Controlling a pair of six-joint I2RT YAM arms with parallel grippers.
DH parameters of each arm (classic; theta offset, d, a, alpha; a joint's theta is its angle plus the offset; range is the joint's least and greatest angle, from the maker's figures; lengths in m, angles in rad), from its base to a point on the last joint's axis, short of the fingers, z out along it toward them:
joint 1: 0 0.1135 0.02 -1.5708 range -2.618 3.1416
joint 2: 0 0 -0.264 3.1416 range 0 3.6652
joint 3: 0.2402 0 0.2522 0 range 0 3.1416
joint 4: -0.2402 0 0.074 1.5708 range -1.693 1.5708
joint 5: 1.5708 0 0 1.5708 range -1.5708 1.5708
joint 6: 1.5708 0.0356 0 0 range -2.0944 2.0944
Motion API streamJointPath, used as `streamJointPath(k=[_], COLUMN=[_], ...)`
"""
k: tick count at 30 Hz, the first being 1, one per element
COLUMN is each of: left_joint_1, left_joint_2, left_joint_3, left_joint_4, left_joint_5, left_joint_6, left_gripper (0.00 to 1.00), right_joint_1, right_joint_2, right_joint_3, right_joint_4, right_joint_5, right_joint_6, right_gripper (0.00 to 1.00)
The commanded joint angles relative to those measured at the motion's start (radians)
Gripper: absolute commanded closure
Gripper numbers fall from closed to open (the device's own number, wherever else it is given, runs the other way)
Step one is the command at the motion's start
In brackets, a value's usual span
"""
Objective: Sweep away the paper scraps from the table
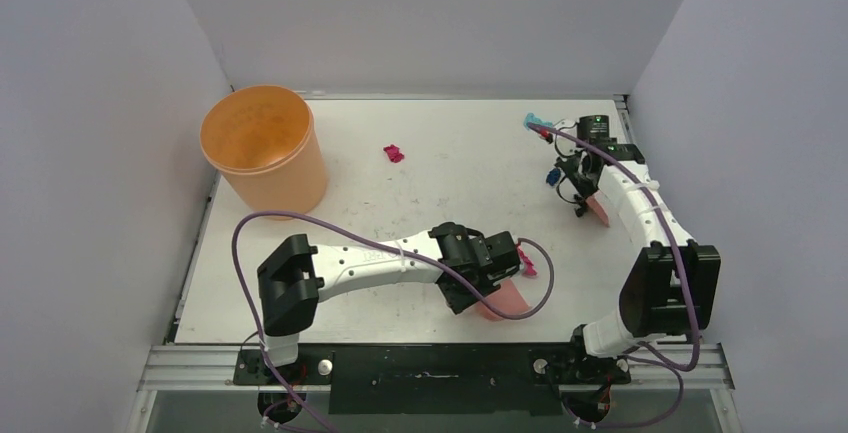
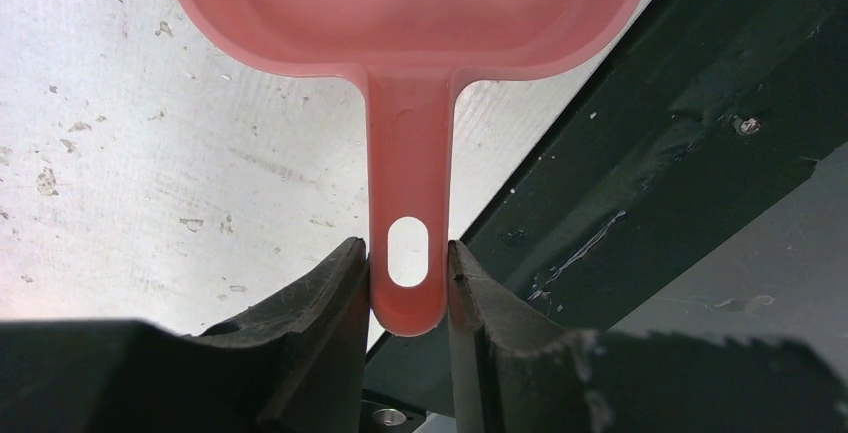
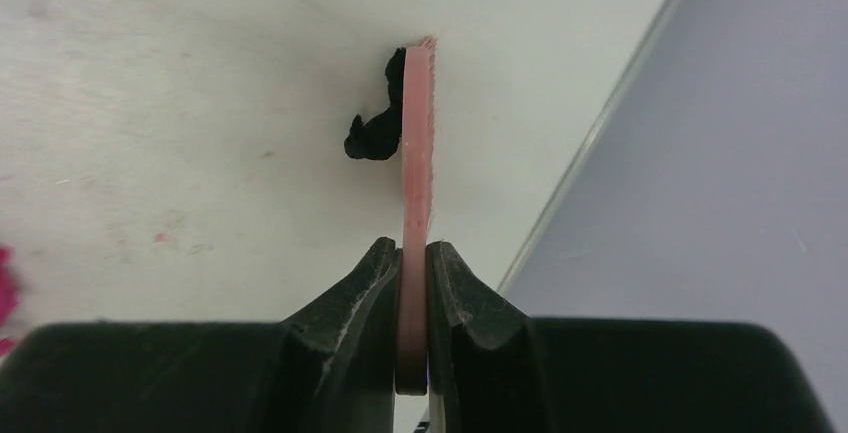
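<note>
Top external showed paper scraps scattered over the white table, mostly toward the far right, with an orange bucket at the far left.

Left wrist showed the left gripper clamped on the handle of the pink dustpan.

Right wrist showed the right gripper pinching the pink brush, with a black scrap touching it.

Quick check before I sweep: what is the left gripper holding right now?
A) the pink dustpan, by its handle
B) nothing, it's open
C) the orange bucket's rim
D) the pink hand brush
A: the left wrist view shows the left gripper shut on the handle end of the pink dustpan; the pink hand brush is clamped in the right gripper.
</note>
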Motion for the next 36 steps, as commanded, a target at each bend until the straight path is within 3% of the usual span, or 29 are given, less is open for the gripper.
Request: streamJointPath(k=[1, 6, 14, 22, 29, 36], left_joint_1=[0.021, 0.036, 0.051, 0.05, 0.051, 0.054], left_joint_2=[0.023, 0.062, 0.082, 0.04, -0.024, -0.066], left_joint_3=[0.059, 0.064, 0.04, -0.011, -0.081, -0.096], left_joint_4=[0.001, 0.009, 0.075, 0.168, 0.226, 0.18], left_joint_5=[0.009, -0.015, -0.051, -0.085, -0.112, -0.112], left_joint_6=[-0.006, -0.005, -0.037, -0.07, -0.093, -0.106], left_gripper=[1.0, 1.0, 1.0, 1.0, 1.0, 1.0], right_joint_1=[0.138, 0.276, 0.284, 0.197, 0.145, 0.111], right_joint_2=[-0.139, -0.236, -0.266, -0.19, -0.078, 0.018], right_joint_3=[-0.006, -0.056, -0.029, 0.192, 0.411, 0.419], right_joint_4=[-0.144, -0.298, -0.521, -0.654, -0.604, -0.191], right_joint_5=[-0.207, -0.401, -0.657, -0.717, -0.522, -0.08], right_joint_6=[0.093, 0.102, -0.02, -0.04, -0.044, -0.006], right_gripper=[0.95, 0.95, 0.95, 0.95, 0.95, 0.95])
